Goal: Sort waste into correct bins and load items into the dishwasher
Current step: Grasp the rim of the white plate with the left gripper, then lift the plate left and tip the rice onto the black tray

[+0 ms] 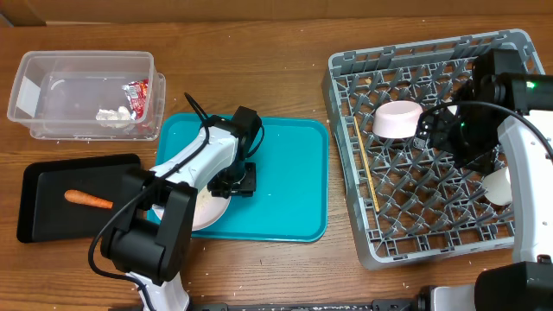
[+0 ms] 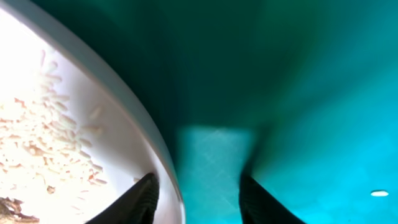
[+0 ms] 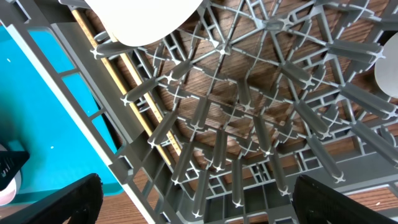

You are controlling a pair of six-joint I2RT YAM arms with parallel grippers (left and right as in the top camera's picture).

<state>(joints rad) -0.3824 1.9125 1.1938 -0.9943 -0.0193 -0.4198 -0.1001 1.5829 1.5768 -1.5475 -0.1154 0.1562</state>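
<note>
The round white plate (image 1: 206,210) lies at the left end of the teal tray (image 1: 294,173). In the left wrist view its surface (image 2: 62,124) carries pale food scraps (image 2: 50,118). My left gripper (image 2: 196,199) straddles its rim, one finger over the plate and one over the tray, open with a gap still showing. My right gripper (image 3: 199,205) hangs wide open and empty above the dishwasher (image 1: 406,52). A bowl (image 1: 397,119) and chopsticks (image 1: 365,168) are in the rack. The carrot (image 1: 89,199) lies in the black tray (image 1: 52,229). The clear tub (image 1: 34,95) holds the wrapper (image 1: 138,95) and tissue (image 1: 112,115).
Another white dish (image 1: 499,186) sits at the rack's right side, partly behind my right arm. My left arm stretches across the teal tray's left edge. Bare wooden table runs between the teal tray and the rack.
</note>
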